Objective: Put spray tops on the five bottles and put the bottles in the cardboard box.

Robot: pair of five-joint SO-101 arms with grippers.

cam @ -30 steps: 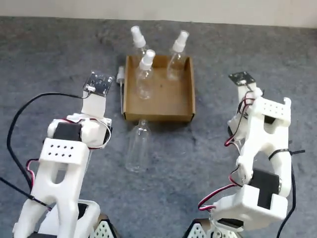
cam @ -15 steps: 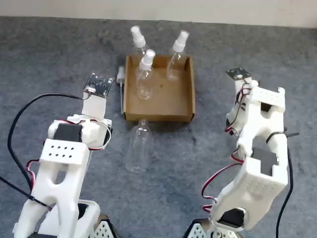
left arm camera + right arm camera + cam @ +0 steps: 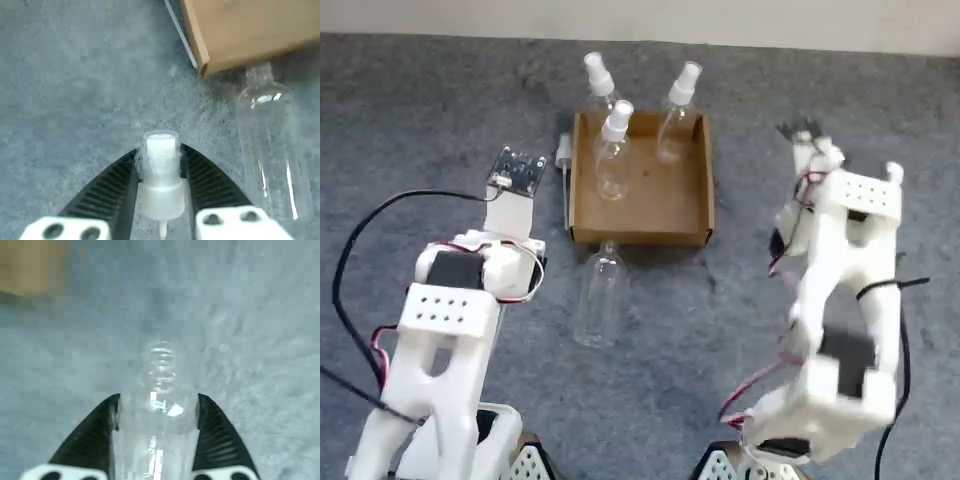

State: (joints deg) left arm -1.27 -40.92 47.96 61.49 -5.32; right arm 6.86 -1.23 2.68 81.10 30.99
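Note:
The cardboard box (image 3: 695, 215) at the table's far middle holds a capped bottle (image 3: 612, 155); two more capped bottles (image 3: 677, 110) rise at its far side. An uncapped clear bottle (image 3: 597, 295) lies on the grey carpet just in front of the box, also seen from the left wrist (image 3: 270, 145). My left gripper (image 3: 159, 155) is shut on a white spray top (image 3: 161, 187), left of that bottle. My right gripper (image 3: 159, 397) is shut on another uncapped clear bottle (image 3: 160, 410), its neck pointing away from the wrist. The right arm (image 3: 840, 240) stands right of the box.
A loose spray top with its thin tube (image 3: 563, 160) lies along the box's left wall, its tube (image 3: 179, 32) visible from the left wrist. The left arm (image 3: 455, 300) fills the near left. Grey carpet lies open between the arms.
The right arm has swung and stretched farther from the front edge, its wrist now higher up beside the box. The left arm and the bottles have stayed put.

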